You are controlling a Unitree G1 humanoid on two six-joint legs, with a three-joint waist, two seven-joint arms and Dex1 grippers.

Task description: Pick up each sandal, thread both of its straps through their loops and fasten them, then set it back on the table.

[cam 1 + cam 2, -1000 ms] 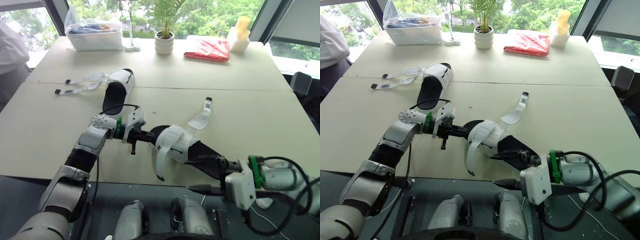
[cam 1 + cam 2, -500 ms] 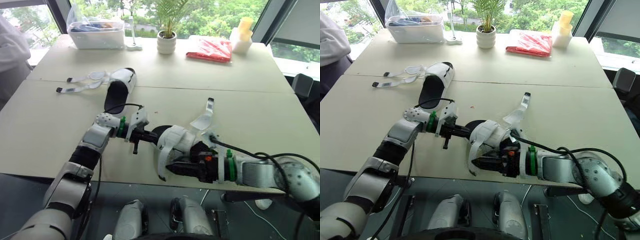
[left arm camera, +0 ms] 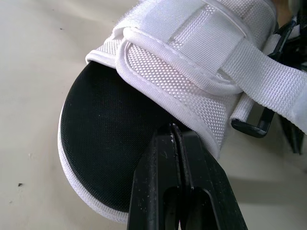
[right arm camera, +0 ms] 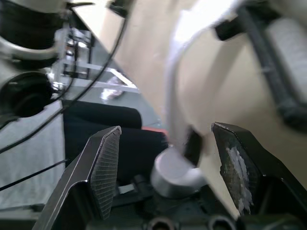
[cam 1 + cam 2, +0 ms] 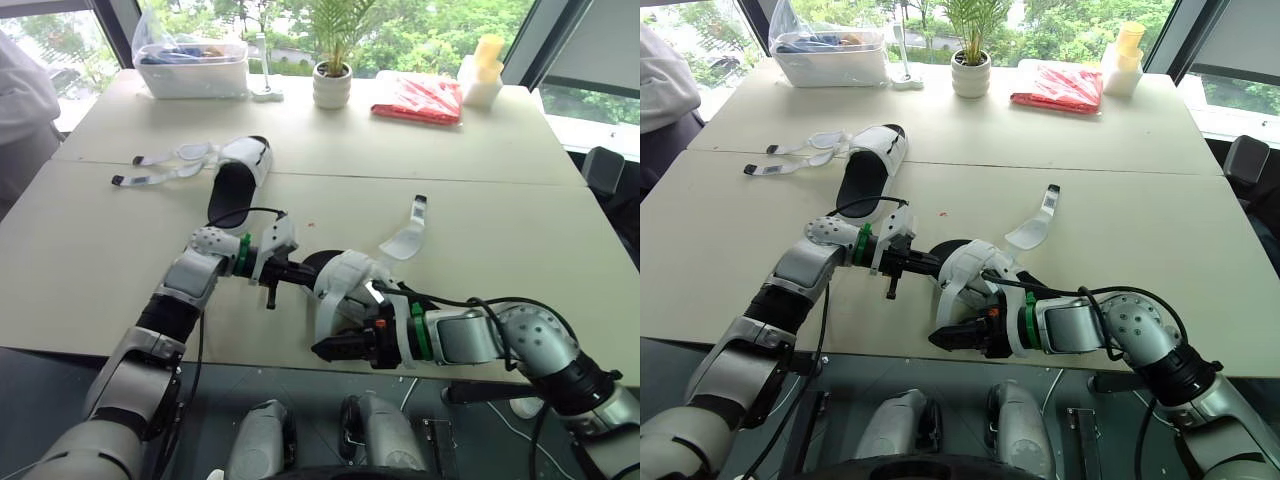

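The near sandal (image 5: 352,278), white upper on a black sole, rests on the table near its front edge. My left gripper (image 5: 300,272) is shut on its toe end; in the left wrist view the black fingers (image 3: 177,191) are shut at the white upper's edge, over the sole. One white strap (image 5: 322,318) hangs down from the sandal's near side. My right gripper (image 5: 325,348) is open at the strap's lower end, and the strap (image 4: 176,91) runs between its fingers (image 4: 103,167). The other strap (image 5: 406,236) lies spread on the table. A second sandal (image 5: 236,178) lies further back with its straps (image 5: 160,170) unfastened.
Along the table's far edge stand a clear plastic box (image 5: 190,68), a potted plant (image 5: 328,85), a red packet (image 5: 415,98) and a yellow-and-white object (image 5: 482,65). A person's sleeve (image 5: 18,100) shows at the far left. The table's front edge (image 5: 230,355) runs just below my right gripper.
My right arm has swung in from the front right, and its gripper has moved left in front of the sandal to the hanging strap. My left gripper stays shut at the toe end.
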